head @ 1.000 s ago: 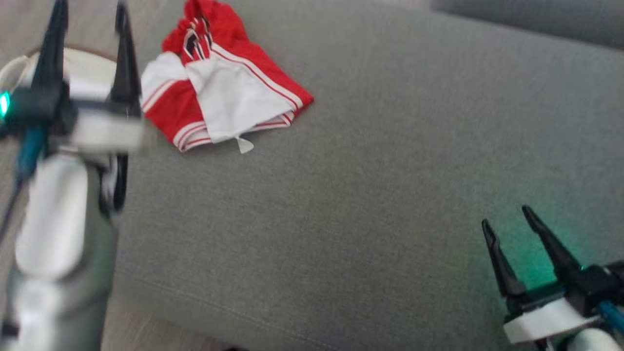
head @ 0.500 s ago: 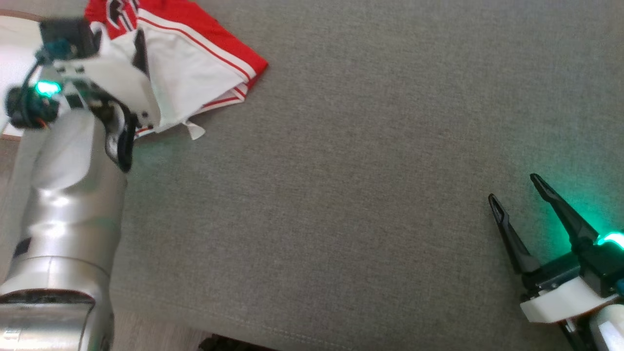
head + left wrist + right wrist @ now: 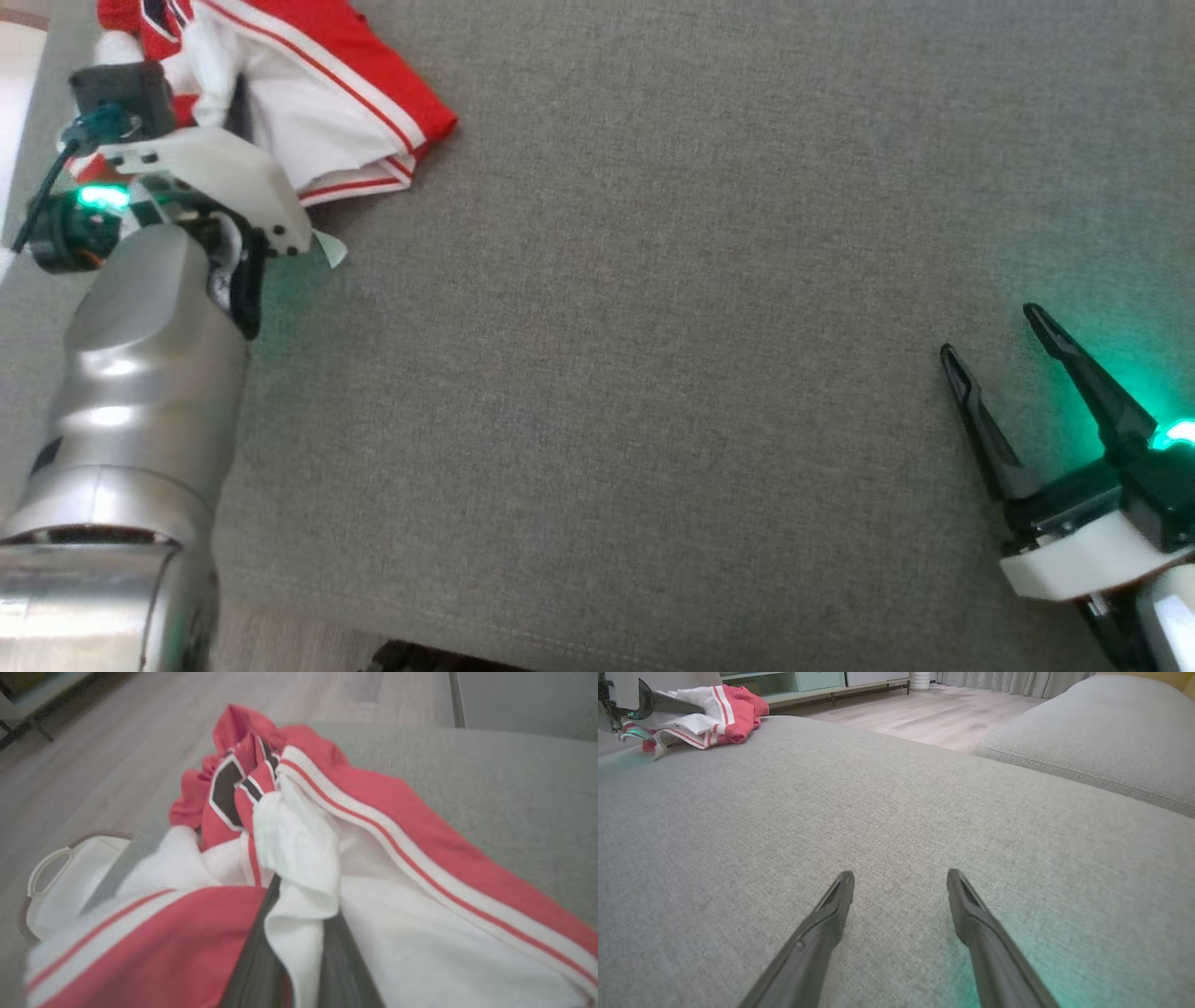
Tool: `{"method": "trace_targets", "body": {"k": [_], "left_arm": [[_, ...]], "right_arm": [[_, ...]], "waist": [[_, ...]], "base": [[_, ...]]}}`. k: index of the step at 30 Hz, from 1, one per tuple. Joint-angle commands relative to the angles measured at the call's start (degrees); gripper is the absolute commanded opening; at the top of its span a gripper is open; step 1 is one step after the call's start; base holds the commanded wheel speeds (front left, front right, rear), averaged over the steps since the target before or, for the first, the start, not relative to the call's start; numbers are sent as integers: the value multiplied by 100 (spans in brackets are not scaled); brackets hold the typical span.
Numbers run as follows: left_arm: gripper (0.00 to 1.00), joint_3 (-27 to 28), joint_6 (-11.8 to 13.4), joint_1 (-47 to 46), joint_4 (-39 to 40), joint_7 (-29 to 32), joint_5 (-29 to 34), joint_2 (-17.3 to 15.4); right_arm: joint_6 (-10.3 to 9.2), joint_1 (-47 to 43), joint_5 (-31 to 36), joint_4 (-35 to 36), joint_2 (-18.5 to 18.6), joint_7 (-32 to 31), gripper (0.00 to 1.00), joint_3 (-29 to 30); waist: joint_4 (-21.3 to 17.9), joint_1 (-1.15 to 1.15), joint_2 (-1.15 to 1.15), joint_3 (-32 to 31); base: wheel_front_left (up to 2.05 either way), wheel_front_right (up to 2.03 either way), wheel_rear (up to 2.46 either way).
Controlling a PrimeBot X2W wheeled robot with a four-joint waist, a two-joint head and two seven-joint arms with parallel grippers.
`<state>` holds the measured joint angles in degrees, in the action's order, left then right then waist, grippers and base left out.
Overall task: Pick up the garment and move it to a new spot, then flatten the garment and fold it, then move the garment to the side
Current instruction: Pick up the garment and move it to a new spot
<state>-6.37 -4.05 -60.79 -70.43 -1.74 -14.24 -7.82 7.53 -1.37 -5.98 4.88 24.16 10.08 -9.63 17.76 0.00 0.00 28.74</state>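
Head view looks down on a wide grey cushion (image 3: 653, 373). The garment (image 3: 317, 121), red and white with thin stripes along its edges, lies crumpled at the far left corner of this cushion, close to the edge. A small white tag sticks out from its near side. The left gripper (image 3: 233, 98) is at the garment, and its tips are buried in the cloth, so from this view I cannot tell how they stand. The silver forearm (image 3: 140, 401) rises from the lower left, and a green light glows on the wrist.

Left wrist view gives the answer. The left gripper (image 3: 303, 896) has its two dark fingers (image 3: 252, 956) brought narrow together, and a fold of the white cloth is pinched between them. The garment (image 3: 420, 858) spreads around the fingers, red on both sides and white in the middle, with a dark patch near the top. Beyond it there is a wooden floor (image 3: 140, 742), and a white container (image 3: 56, 877) with a handle stands on it.

The right gripper (image 3: 990, 329) is at the lower right, well apart from the garment. In the right wrist view the right gripper (image 3: 900, 873) is spread wide, with nothing between the fingers, just above the grey fabric. The garment (image 3: 724, 714) is small at the upper left there, and a second cushion (image 3: 1087, 732) lies at the upper right.
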Motion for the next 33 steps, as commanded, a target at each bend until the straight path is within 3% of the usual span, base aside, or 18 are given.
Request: {"method": "trace_targets", "body": {"k": [1,7,11,16,21,26,33], "left_arm": [[0,75,29,-220,108,-103,32,-390],[0,-168,73,-651,112,-713,297,-734],[0,-402,-32,-897,148,-874,483,-873],[0,-786,-222,-1119,298,-912,696,-831],[0,-1263,-328,-1156,585,-881,796,-569],[0,-1977,-341,-906,1084,-666,383,-199],[0,-3166,-343,-183,2066,-196,-544,-185]], "right_arm": [[-4,19,5,126,76,25,100,-111],[-4,224,-48,-279,-277,252,100,-392],[-4,306,-104,-654,-639,399,100,-597],[-4,234,-171,-997,-1070,479,100,-647],[-4,69,-137,-913,-1411,489,100,-523],[-4,-182,-72,-762,-1602,490,100,-422],[-4,-261,-39,-637,-1713,491,100,-375]], "waist": [[-8,0,0,-76],[-190,0,0,-781],[-463,0,0,-1455],[-860,0,0,-2230],[-1320,0,0,-2804],[-1844,0,0,-3071],[-2655,0,0,-3065]], "base": [[0,0,0],[0,0,0],[0,0,0],[0,0,0],[0,0,0],[0,0,0],[0,0,0]]}}
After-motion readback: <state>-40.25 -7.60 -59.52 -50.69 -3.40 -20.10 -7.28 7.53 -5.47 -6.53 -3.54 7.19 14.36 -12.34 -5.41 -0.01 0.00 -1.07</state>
